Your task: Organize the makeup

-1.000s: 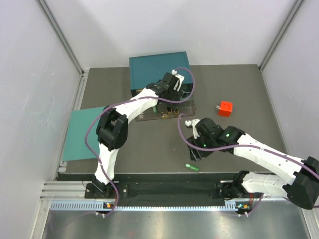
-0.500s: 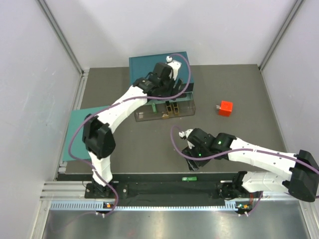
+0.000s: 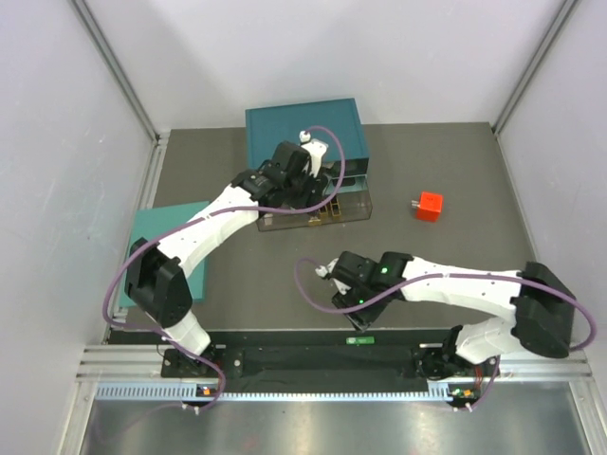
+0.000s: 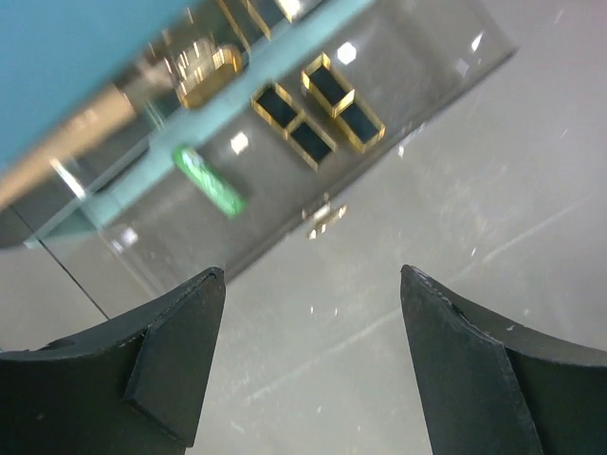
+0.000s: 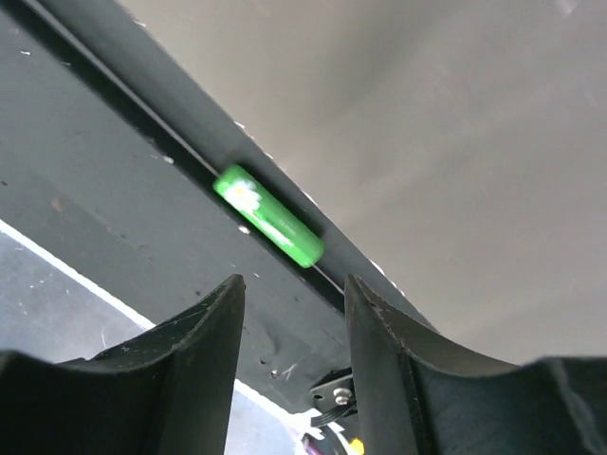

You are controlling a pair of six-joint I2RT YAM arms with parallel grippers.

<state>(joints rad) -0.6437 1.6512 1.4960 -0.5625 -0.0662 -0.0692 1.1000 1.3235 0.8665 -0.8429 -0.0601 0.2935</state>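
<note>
**Top view:** The left arm stretches over the far-left part of the table. The left gripper hangs over the clear organizer, which stands against the near side of the teal box. A flat teal panel lies at the left edge, partly under that arm. A red cube sits well apart on the right. The right gripper is low by the near edge. Just near of it, the loose green stick lies in the dark strip along the table's front.

**Left wrist view:** The left gripper has its 2 fingers spread wide with nothing between them, over bare table just short of the organizer. Inside lie the stored green stick and the black-and-gold cases, set side by side. Other gold items behind them are too blurred to name.

**Right wrist view:** The right gripper has its fingers partly apart and grips nothing. The loose green stick lies just beyond the tips, untouched, wedged lengthwise in a narrow groove whose walls flank it.
</note>
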